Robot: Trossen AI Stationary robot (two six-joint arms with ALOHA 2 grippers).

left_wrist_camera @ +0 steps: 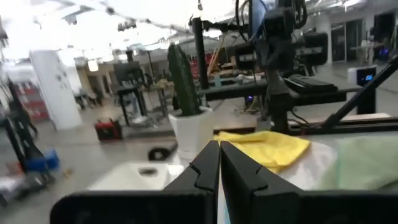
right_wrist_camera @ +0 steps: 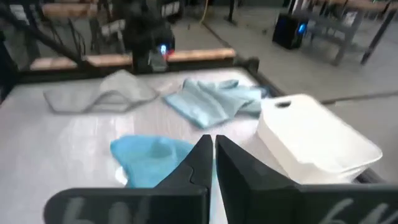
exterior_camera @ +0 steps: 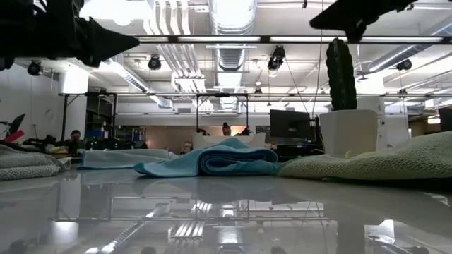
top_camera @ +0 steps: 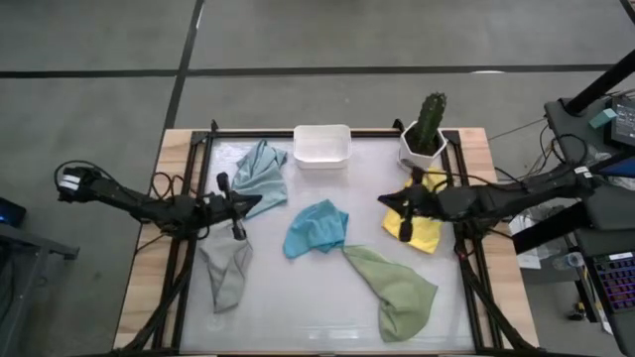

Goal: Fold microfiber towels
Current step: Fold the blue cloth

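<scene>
Jaws, left: the left gripper (top_camera: pixel 260 201) has its jaws pressed together with nothing between them; it hangs above the table (top_camera: pixel 298 307) at the left side, between the pale blue-grey towel and the grey towel.
Jaws, right: the right gripper (top_camera: pixel 382 201) is likewise closed and empty, raised over the table's right side beside the yellow towel, its tip aimed toward the middle.
Pale blue-grey towel (top_camera: pixel 260 170): crumpled at the far left of the table, just beside the white plastic tub (top_camera: pixel 321 145); its long axis runs from the far edge toward the left gripper.
Grey towel (top_camera: pixel 226 270): bunched into a narrow strip at the near left, long axis running near to far.
Bright blue towel (top_camera: pixel 316 228): lies in the middle, loosely heaped; the low view shows a rolled-over edge, but this is no neat fold.
Sage green towel (top_camera: pixel 395 290): near right, stretched on a diagonal, with a narrow corner pointing at the bright blue towel and the broad end toward the near right corner.
Yellow towel (top_camera: pixel 426 226): right side, partly under the right arm, near the potted cactus (top_camera: pixel 428 129); its outline is too hidden to give an axis.
Progress: as I judge it, folding has not started; all five towels lie rumpled and spread apart, none squared or stacked.
Left to do: every towel needs flattening and folding, and neither gripper has a cloth in hand.
</scene>
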